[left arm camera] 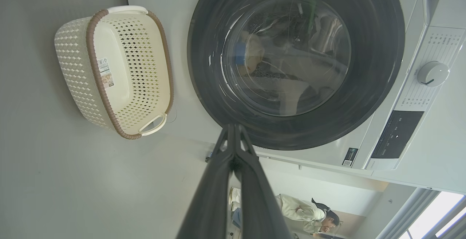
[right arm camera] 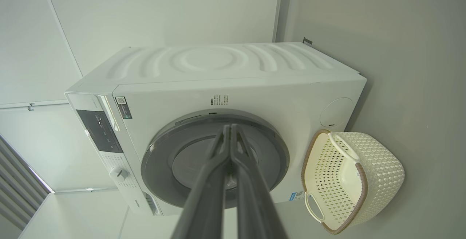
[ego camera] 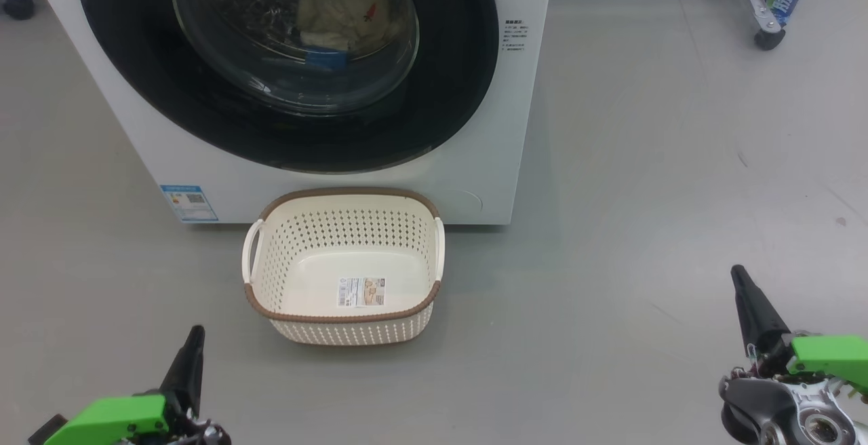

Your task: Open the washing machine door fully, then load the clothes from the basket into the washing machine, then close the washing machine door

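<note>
Left gripper (ego camera: 194, 340) at lower left and right gripper (ego camera: 741, 281) at lower right are both pinched shut, empty; the door (ego camera: 468, 92) sits top centre, nearer my left. Clothes (ego camera: 342, 14) lie behind its glass, the basket (ego camera: 346, 193) below is bare. My right wrist view adds the door flush to the washer (right arm camera: 255, 93): job looks done.

Washing machine (ego camera: 505, 126): white front-loader, standing on floor.
Door (ego camera: 454, 92): glossy black ring, clear glass bowl, closed.
Clothes (ego camera: 342, 14): cream, carrot motif, blue patch, inside drum behind glass.
Basket (ego camera: 352, 333): cream, perforated, brown rim, upright, just before machine.
</note>
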`<state>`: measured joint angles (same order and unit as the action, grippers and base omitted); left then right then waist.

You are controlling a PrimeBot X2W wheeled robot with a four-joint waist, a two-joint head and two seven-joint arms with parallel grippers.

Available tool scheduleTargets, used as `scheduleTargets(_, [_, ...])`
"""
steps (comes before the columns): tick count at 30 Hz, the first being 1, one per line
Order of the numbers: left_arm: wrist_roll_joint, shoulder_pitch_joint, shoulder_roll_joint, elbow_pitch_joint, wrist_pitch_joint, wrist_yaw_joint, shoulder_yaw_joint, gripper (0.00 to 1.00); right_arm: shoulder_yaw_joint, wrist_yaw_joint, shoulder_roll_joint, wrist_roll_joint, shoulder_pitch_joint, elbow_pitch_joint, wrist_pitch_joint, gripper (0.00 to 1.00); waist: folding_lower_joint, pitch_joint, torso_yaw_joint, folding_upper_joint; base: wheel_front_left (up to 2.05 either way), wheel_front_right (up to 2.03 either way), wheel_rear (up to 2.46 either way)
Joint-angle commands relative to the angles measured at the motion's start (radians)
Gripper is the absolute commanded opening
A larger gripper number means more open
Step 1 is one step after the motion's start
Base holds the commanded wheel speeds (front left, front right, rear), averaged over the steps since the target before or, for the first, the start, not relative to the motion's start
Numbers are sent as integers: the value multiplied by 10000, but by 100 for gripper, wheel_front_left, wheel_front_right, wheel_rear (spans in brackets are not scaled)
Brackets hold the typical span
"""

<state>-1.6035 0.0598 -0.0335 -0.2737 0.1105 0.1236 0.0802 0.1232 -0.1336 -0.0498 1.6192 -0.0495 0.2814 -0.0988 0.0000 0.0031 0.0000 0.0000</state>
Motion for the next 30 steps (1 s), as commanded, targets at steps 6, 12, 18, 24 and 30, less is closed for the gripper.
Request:
scheduleTargets(6, [-52,483,-168,286,26,71,335,0,-154,29,-53,-57,-578,-369,-96,0,0,0,0,0,0,0,0])
scheduleTargets(12, [-52,483,-168,286,26,71,335,0,-148,29,-49,-62,-579,-369,-101,0,0,0,0,0,0,0,0])
scheduleTargets(18, [-52,483,-168,286,26,71,335,0,-142,29,-45,-67,-579,-369,-105,0,0,0,0,0,0,0,0])
scheduleTargets(24, [-52,483,-168,286,26,71,334,0,-137,29,-42,-71,-580,-368,-109,0,0,0,0,0,0,0,0])
scheduleTargets(30, [-52,482,-168,286,26,71,334,0,-132,29,-38,-75,-580,-368,-113,0,0,0,0,0,0,0,0])
